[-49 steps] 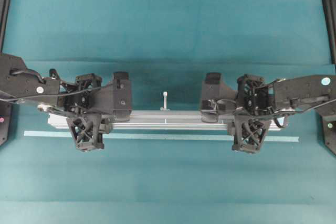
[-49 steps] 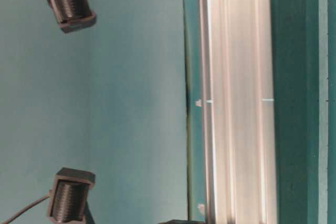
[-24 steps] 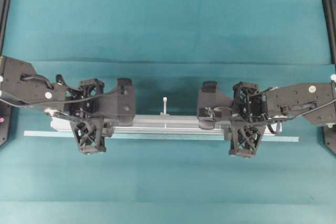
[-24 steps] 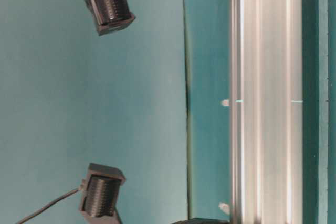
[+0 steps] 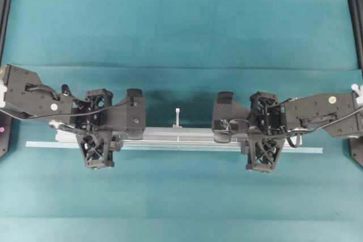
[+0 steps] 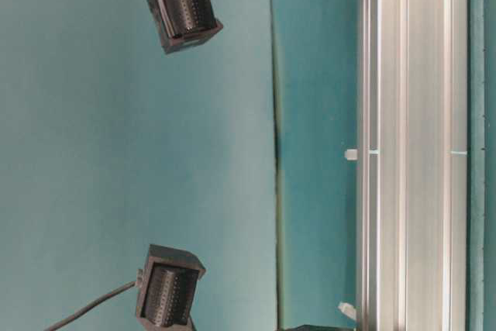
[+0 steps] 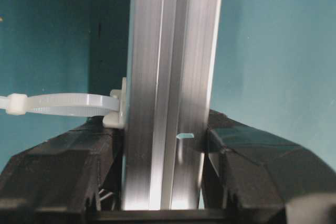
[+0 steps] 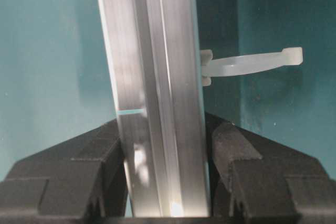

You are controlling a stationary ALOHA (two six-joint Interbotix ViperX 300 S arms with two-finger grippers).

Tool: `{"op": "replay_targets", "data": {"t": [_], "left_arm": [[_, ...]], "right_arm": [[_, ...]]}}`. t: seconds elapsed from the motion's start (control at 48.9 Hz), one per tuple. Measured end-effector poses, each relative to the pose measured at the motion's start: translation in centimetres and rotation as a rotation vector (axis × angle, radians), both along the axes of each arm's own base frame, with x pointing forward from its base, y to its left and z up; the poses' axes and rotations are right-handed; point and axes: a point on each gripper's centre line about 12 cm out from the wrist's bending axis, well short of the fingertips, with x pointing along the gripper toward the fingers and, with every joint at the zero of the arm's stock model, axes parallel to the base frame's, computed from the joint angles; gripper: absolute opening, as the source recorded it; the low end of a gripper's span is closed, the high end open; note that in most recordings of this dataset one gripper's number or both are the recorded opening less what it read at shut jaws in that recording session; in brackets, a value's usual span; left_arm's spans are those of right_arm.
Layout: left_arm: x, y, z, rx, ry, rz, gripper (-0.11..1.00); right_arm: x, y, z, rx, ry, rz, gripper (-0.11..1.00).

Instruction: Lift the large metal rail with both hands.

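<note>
wrist views alone: left claw (image 7: 163, 156) and right claw (image 8: 165, 161) each pinching the rail (image 7: 168, 77)

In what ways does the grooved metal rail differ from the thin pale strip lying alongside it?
The metal rail is thick, silver and grooved; the pale strip is thin and flat. The rail is clamped by the left pincer and the right pincer; nothing holds the strip. The rail carries white zip ties; the strip has none. Both run parallel.

The left gripper (image 5: 97, 130) and right gripper (image 5: 265, 134) each clamp the large metal rail (image 5: 178, 137), one near each end, arms reaching inward.
</note>
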Motion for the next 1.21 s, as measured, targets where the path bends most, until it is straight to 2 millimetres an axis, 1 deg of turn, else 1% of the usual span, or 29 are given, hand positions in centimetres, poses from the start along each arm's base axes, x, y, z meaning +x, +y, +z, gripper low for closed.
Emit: {"op": "replay_targets", "data": {"t": [0.245,0.552,1.206], "left_arm": [[0.2,0.1,-0.2,-0.001,-0.021,0.002,0.37],[-0.1,0.4,-0.7,-0.002,-0.02,0.011,0.37],[-0.1,0.6,-0.8,0.001,-0.026,0.011,0.37]], "right_arm": [[-0.1,-0.3,-0.4,-0.003,0.012,-0.006,0.4],[0.0,-1.1,-0.4,-0.005,0.001,-0.028,0.4],[-0.5,-1.1,-0.8,0.005,0.003,-0.041,0.4]]}}
